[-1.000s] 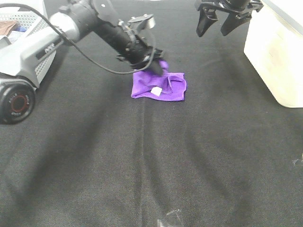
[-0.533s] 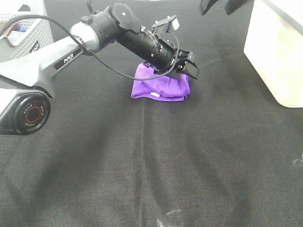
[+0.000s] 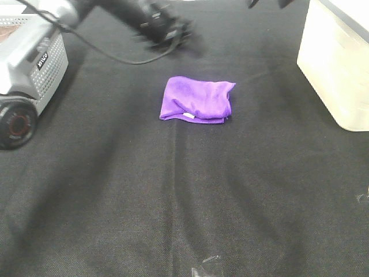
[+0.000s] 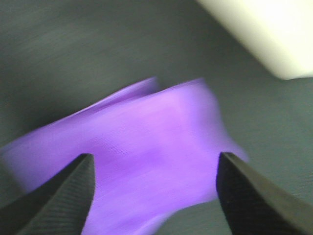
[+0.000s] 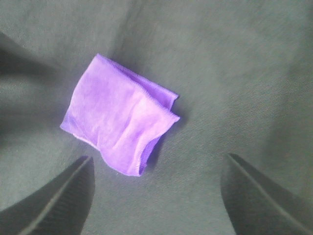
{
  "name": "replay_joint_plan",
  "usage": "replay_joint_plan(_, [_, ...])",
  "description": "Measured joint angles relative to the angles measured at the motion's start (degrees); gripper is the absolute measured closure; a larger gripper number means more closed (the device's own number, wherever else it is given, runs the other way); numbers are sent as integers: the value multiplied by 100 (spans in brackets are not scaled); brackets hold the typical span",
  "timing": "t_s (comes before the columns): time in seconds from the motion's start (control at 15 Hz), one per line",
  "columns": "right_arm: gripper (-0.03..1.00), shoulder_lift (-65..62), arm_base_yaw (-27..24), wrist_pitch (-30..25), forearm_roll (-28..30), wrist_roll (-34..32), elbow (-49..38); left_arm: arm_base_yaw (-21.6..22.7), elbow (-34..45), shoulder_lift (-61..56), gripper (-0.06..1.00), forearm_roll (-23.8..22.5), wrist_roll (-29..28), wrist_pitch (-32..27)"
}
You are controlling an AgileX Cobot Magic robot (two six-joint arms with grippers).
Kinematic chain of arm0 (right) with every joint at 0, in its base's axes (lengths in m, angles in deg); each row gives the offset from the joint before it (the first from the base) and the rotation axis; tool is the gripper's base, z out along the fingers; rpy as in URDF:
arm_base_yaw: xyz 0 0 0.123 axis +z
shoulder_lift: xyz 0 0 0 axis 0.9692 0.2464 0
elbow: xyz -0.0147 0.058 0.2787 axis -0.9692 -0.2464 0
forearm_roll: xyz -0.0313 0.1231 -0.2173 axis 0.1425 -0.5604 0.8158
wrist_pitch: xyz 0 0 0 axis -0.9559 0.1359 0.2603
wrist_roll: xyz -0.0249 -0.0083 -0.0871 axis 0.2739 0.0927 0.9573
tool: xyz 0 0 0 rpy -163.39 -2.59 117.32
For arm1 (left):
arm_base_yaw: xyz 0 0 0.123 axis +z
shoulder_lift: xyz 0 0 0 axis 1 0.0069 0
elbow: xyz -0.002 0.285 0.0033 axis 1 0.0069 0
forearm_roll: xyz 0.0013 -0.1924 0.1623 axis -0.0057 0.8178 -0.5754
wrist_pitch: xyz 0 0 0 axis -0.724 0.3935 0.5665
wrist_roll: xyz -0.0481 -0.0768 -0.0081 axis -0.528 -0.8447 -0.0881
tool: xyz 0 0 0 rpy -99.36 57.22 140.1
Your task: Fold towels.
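The purple towel lies folded in a small rectangle on the black table cloth, its white tag at the near edge. It also shows in the left wrist view, blurred, and in the right wrist view. My left gripper is a motion blur behind and left of the towel, off the cloth. It is open and empty. My right gripper is at the far edge, only its tips in view, and is open and empty above the towel.
A cream box stands at the right, also in the left wrist view. The grey perforated basket and the left arm's base are at the far left. A clear plastic scrap lies at the near edge.
The left gripper was on the towel, swept across it to the right, then let go and pulled up and back to just behind it. The towel now lies folded flat. The right gripper rose out of the frame.
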Motion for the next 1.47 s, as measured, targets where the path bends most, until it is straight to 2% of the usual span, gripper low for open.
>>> replay_joint_plan(0.07, [25, -69, 0, 0, 92, -103, 0, 92, 0, -23, 26, -791, -510, -23])
replay_joint_plan(0.2, [25, -235, 0, 0, 321, -269, -74, 143, 0, -166, 24, -1765, -1008, -34])
replay_joint_plan(0.27, [25, -235, 0, 0, 321, -269, -74, 143, 0, -166, 24, -1765, -1008, -34])
replay_joint_plan(0.33, [25, -613, 0, 0, 625, -430, -498, 138, 0, -390, 24, -2464, -1077, -40])
replay_joint_plan(0.4, [25, -613, 0, 0, 625, -430, -498, 138, 0, -390, 24, -2464, -1077, -40])
replay_joint_plan(0.47, [25, -859, -6, 0, 699, -510, -808, 143, 0, -476, 24, -2773, -1077, -34])
replay_joint_plan(0.53, [25, -1186, -6, 0, 745, -533, -1186, 155, 0, -504, 24, -2888, -1077, -34])
replay_joint_plan(0.67, [25, -1868, -6, 0, 756, -533, -1925, 183, 0, -544, 24, -2830, -1106, -40])
replay_joint_plan(0.87, [25, -2888, -11, 0, 791, -539, -2911, 189, 80, -963, 24, -1667, -922, -69])
replay_joint_plan(0.93, [25, -3168, -11, 0, 796, -539, -3174, 183, 390, -1295, 24, -1375, -779, -57])
replay_joint_plan(1.07, [25, -3684, -11, 0, 854, -579, -3696, 143, 1919, -2246, 24, -1324, -493, -17])
replay_joint_plan(1.13, [25, -4269, -17, 0, 945, -688, -4177, 138, 3827, -3403, 24, -1736, -367, -29])
replay_joint_plan(1.33, [25, -5191, -17, 0, 951, -837, -4985, 206, 6280, -5437, 24, -2057, -109, -52])
replay_joint_plan(1.47, [25, -6148, -17, -6, 991, -1003, -5816, 676, 7385, -6864, 24, -2063, -80, -23])
